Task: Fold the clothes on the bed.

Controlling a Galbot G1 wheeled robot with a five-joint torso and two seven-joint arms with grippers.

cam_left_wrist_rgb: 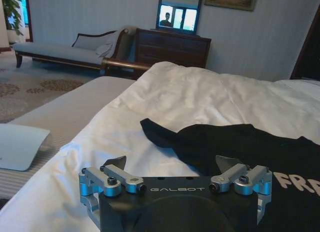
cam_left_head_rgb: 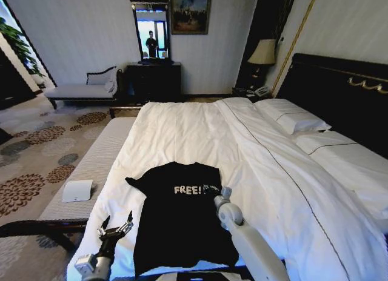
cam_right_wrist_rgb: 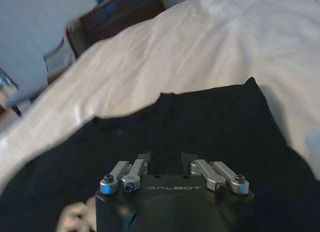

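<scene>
The black T-shirt (cam_left_head_rgb: 182,217) is seen spread flat on the near end of the bed (cam_left_head_rgb: 200,129), its white lettering facing up, on the white duvet. The left gripper (cam_left_head_rgb: 117,224) is held just off the shirt's left edge, above the duvet, fingers spread wide and nothing between them. The right gripper (cam_left_head_rgb: 222,193) is poised over the shirt's right shoulder, beside the lettering; in the right wrist view its fingers (cam_right_wrist_rgb: 142,162) are seen drawn close together over black fabric, though a grip cannot be confirmed.
</scene>
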